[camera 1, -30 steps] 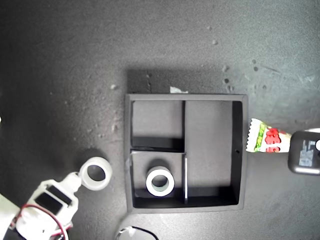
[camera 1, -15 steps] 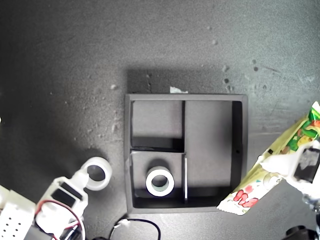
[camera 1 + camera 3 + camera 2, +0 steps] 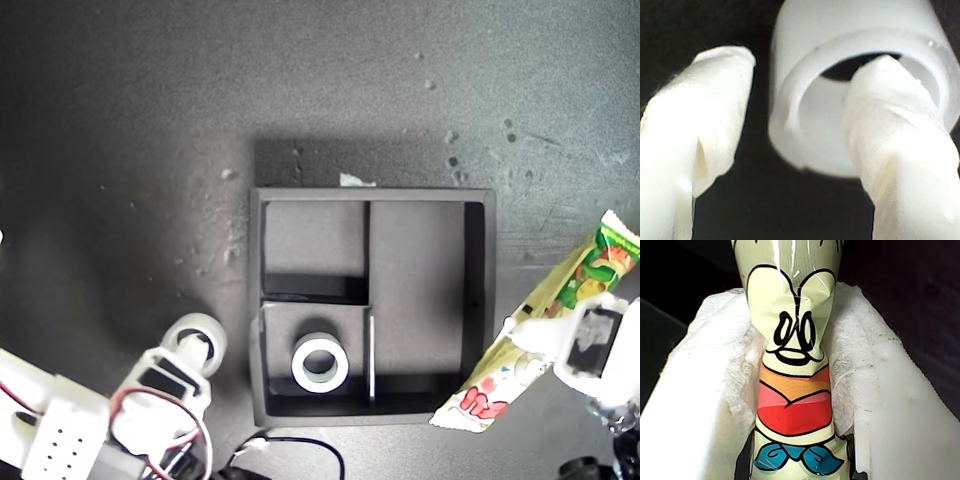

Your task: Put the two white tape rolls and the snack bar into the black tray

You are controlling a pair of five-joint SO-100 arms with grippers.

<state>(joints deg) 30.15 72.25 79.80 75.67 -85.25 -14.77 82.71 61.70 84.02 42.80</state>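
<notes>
Fingers first: in the first wrist view my first gripper is clamped on the snack bar, padded jaws pinching its wrapper mid-length for carrying. Second wrist view: my second gripper has one finger inside the tape roll, the other outside; jaws apart, contact unclear in blur. Exterior view: bar at 4 o'clock of the black tray, overlapping its corner; second tape roll in a small compartment; the first outside at 8 o'clock.
</notes>
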